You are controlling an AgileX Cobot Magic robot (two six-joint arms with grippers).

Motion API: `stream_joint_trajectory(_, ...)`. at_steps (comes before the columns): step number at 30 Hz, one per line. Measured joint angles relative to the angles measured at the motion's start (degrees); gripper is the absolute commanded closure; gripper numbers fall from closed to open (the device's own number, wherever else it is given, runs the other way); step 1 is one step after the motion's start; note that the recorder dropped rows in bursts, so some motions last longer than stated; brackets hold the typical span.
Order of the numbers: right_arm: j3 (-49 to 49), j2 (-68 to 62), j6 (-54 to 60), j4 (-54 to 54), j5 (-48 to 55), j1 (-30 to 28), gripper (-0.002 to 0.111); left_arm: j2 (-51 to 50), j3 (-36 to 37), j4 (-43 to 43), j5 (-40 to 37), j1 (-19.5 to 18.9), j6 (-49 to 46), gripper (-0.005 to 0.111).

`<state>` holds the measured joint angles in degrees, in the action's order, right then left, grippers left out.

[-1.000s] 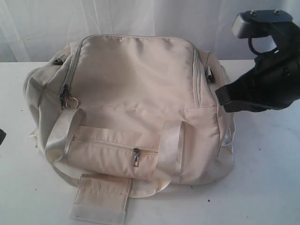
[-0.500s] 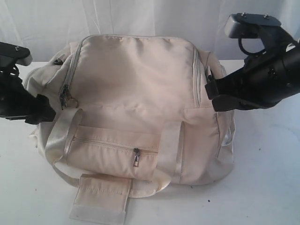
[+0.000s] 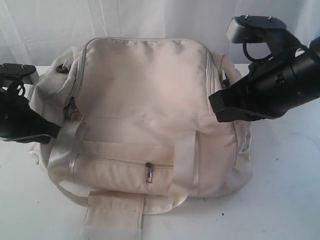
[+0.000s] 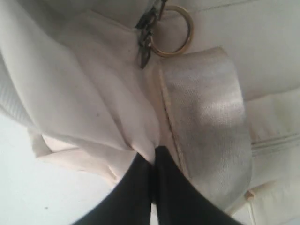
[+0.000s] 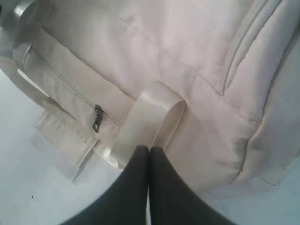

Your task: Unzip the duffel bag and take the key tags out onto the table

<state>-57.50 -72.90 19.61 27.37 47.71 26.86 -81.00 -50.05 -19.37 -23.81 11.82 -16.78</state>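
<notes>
- Large cream fabric duffel bag (image 3: pixel 145 90) sits mid white tabletop (image 3: pixel 280 190), front pocket zipped.
- Left gripper (image 4: pixel 154 151): jaws pressed together, tips against bag fabric beside a satin cream strap (image 4: pixel 206 122), near the ringed zipper pull (image 4: pixel 171 30).
- Right gripper (image 5: pixel 149 149): jaws pressed together too, held above the bag's right side.

Lab setup — white table (image 3: pixel 280 200), draped backdrop (image 3: pixel 45 25)

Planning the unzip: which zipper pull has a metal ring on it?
The main zipper pull near the left gripper: a brass-coloured ring hangs from it. The front pocket pull has none.
</notes>
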Motion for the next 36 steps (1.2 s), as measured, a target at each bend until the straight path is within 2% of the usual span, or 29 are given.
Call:
stream_joint_trajectory(4,0.0,0.0,0.1,0.0,0.0,0.0,0.108,4.5,3.6,-4.8,-2.7,0.0,-4.3,0.106)
stream_joint_trajectory(9,0.0,0.0,0.3,0.1,0.0,0.0,0.108,10.1,6.8,-6.5,-6.1,0.0,-5.2,0.106)
stream_joint_trajectory(13,0.0,-0.1,6.1,3.7,-0.1,0.1,0.108,14.7,9.8,-7.8,-7.2,0.0,-5.2,0.106)
stream_joint_trajectory(15,0.0,-0.7,13.1,8.3,-0.3,0.9,0.104,16.2,10.9,-8.1,-7.0,0.0,-5.2,0.106)
stream_joint_trajectory(18,0.0,-2.7,24.9,17.0,-2.2,3.6,0.09,17.5,12.5,-8.5,-5.6,0.0,-5.2,0.106)
stream_joint_trajectory(20,-0.4,-4.5,29.6,22.1,-5.0,5.5,0.079,18.0,13.0,-8.9,-4.7,0.0,-5.2,0.106)
stream_joint_trajectory(23,-2.4,-8.5,32.4,25.3,-10.4,8.3,0.069,18.1,13.0,-9.3,-4.3,0.0,-5.2,0.106)
stream_joint_trajectory(26,-8.6,-16.2,33.4,26.3,-13.8,10.9,0.067,18.1,13.0,-9.5,-4.1,0.0,-5.2,0.106)
stream_joint_trajectory(29,-20.1,-27.6,33.9,26.5,-8.4,12.6,0.067,18.1,13.0,-9.6,-4.1,0.0,-5.2,0.106)
stream_joint_trajectory(33,-30.7,-37.6,39.4,27.9,1.9,13.1,0.05,18.1,13.0,-9.7,-3.8,0.0,-5.2,0.106)
stream_joint_trajectory(36,-34.8,-42.2,43.2,29.5,3.8,13.7,0.048,18.1,13.0,-9.7,-3.8,0.0,-5.2,0.106)
